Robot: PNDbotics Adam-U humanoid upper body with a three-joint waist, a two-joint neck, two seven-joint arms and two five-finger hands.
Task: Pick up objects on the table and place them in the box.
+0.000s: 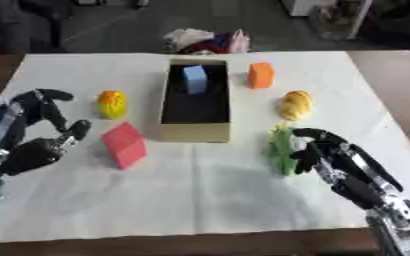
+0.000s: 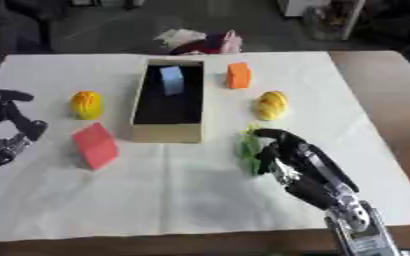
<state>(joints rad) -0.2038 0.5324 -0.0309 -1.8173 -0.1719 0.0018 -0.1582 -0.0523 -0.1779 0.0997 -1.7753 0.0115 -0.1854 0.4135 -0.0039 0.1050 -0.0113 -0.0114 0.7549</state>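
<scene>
The right hand (image 1: 327, 152) hovers half-curled above a green object (image 1: 283, 150) on the white cloth (image 1: 200, 200), right of the box (image 1: 195, 131). The left hand (image 1: 42, 135) hovers relaxed and spread near the cloth's left edge, beside a red block (image 1: 124, 145). Bare cloth stretches wide along the near edge.

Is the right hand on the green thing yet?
Not yet. In the right eye view the right hand has its curled fingers overlapping the green object's right edge, but the hand is still above it.
</scene>
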